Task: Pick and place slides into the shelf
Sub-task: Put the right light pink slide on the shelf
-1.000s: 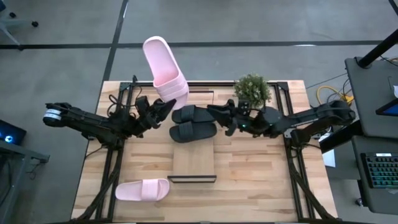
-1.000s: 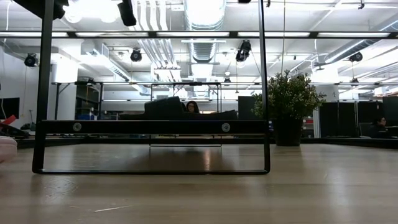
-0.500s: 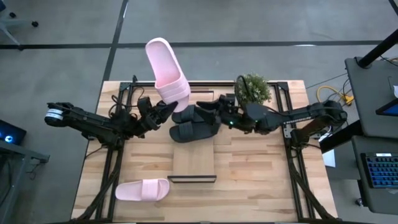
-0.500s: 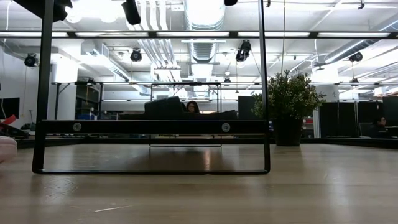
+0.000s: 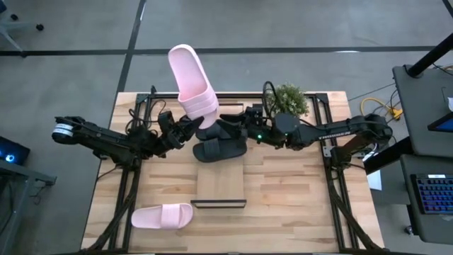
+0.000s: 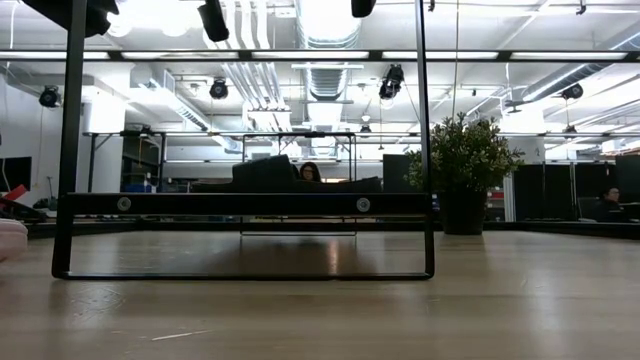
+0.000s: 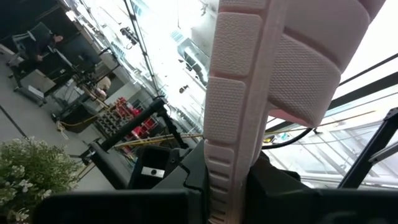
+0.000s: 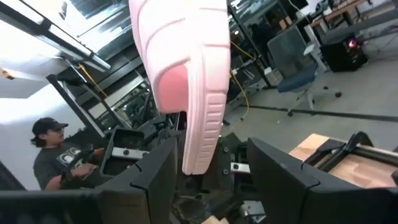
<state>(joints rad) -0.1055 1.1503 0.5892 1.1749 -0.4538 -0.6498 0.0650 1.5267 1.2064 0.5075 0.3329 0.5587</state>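
My left gripper (image 5: 190,129) is shut on a pale pink slide (image 5: 190,79) that sticks up and away from it, heel end far out, over the table's far edge. My right gripper (image 5: 237,127) is open. In the right wrist view its fingers (image 8: 155,180) stand on either side of that slide's lower end (image 8: 198,158); I cannot tell whether they touch it. Two black slides (image 5: 221,140) lie side by side on the far part of the shelf (image 5: 221,183). The second pink slide (image 5: 161,216) lies flat on the table near its near-left corner. My left gripper pinches the pink slide between its two fingers at the strap end (image 7: 224,186), the end nearest the table. It comes at the slide from the table's left. The slide is lifted clear and stands up steeply from the fingers, its ribbed sole (image 7: 273,74) facing the wrist camera.
A potted plant (image 5: 287,103) stands at the far edge, right of the shelf. The shelf's black frame end (image 6: 245,205) fills the low view. Black rails (image 5: 127,191) run along both table sides. A person (image 8: 53,155) sits beyond the table. Bare wood lies near-right (image 5: 297,205).
My right gripper has moved slightly toward the table's left, up to the held pink slide. My left gripper has kept its hold, and the pink slide has shifted slightly toward the right.
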